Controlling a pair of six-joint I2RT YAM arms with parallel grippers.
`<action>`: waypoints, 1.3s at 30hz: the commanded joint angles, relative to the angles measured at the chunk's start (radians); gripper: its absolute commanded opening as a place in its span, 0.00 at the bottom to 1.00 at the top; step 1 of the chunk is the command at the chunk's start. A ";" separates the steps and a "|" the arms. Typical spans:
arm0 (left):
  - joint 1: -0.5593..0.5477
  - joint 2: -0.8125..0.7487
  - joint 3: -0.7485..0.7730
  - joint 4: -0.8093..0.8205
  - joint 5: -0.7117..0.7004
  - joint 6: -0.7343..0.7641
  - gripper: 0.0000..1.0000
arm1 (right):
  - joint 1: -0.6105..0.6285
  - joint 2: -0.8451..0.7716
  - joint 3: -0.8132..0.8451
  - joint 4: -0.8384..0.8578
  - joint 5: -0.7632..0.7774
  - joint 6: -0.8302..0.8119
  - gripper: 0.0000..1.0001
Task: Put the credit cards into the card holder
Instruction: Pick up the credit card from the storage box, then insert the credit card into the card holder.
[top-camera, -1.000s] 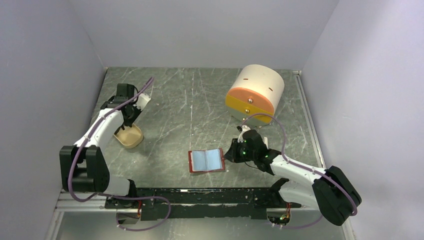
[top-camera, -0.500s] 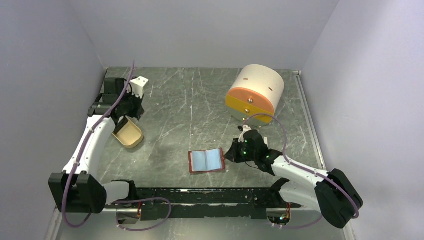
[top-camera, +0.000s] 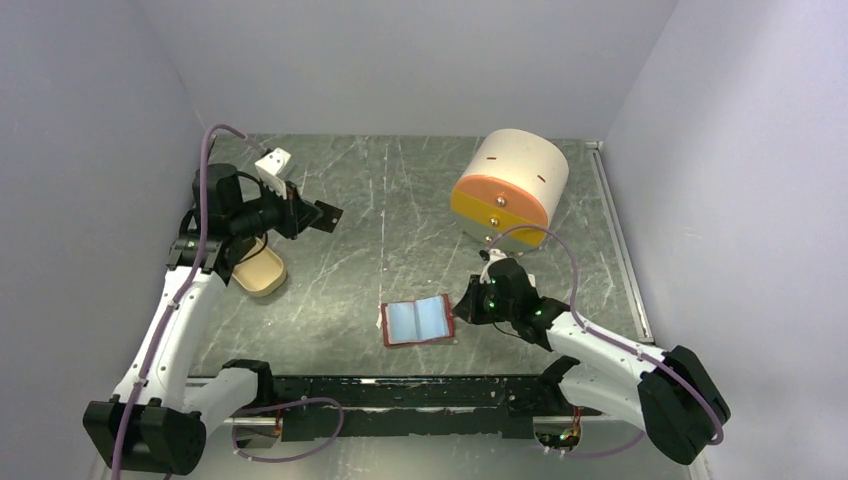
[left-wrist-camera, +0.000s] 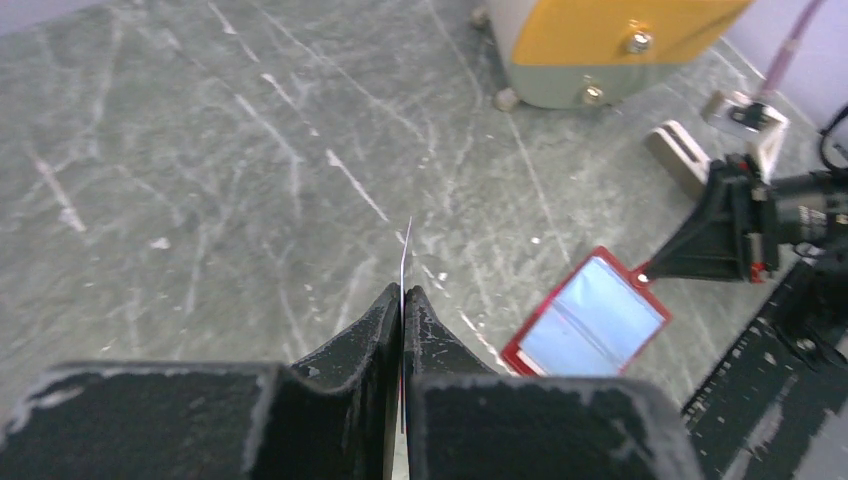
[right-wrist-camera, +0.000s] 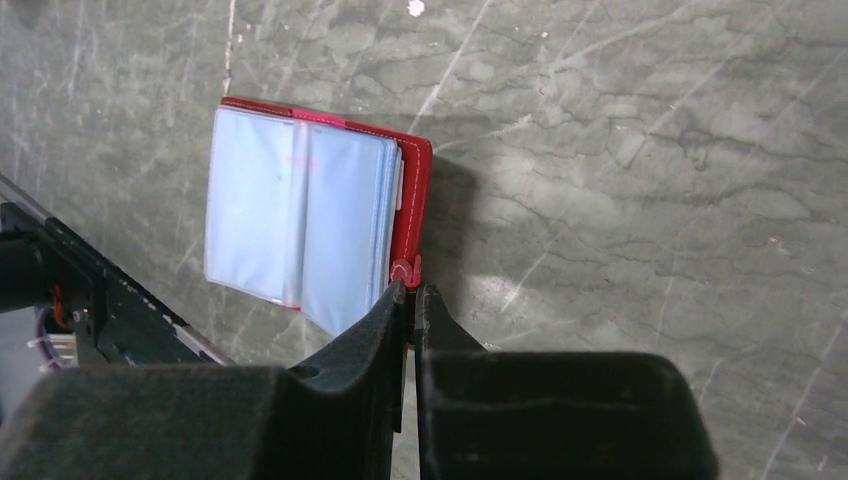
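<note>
The card holder (top-camera: 417, 320) lies open on the table, red with pale blue pockets facing up; it also shows in the left wrist view (left-wrist-camera: 590, 322) and the right wrist view (right-wrist-camera: 300, 215). My right gripper (top-camera: 463, 307) (right-wrist-camera: 410, 288) is shut on the holder's red snap tab (right-wrist-camera: 404, 270) at its right edge. My left gripper (top-camera: 305, 214) (left-wrist-camera: 403, 293) hangs above the table at the left, shut on one of the credit cards (top-camera: 327, 213), which appears edge-on as a thin line (left-wrist-camera: 406, 250) between the fingers.
A beige oval tray (top-camera: 258, 272) sits below and left of the left gripper. A big cream-and-orange cylinder (top-camera: 510, 185) (left-wrist-camera: 600, 40) lies on its side at the back right. Grey walls close in on three sides.
My left arm rose from the tray and swung right, carrying a card. The right gripper closed further on the snap tab, and the holder shifted slightly.
</note>
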 joint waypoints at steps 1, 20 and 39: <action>-0.054 -0.009 -0.014 0.037 0.094 -0.048 0.09 | -0.011 -0.022 0.027 -0.058 0.043 -0.020 0.04; -0.375 0.514 0.018 -0.216 0.278 -0.167 0.09 | -0.012 -0.010 0.053 -0.067 0.041 -0.022 0.04; -0.523 0.886 0.060 -0.054 0.287 -0.206 0.09 | -0.012 -0.007 0.028 -0.030 0.016 -0.014 0.04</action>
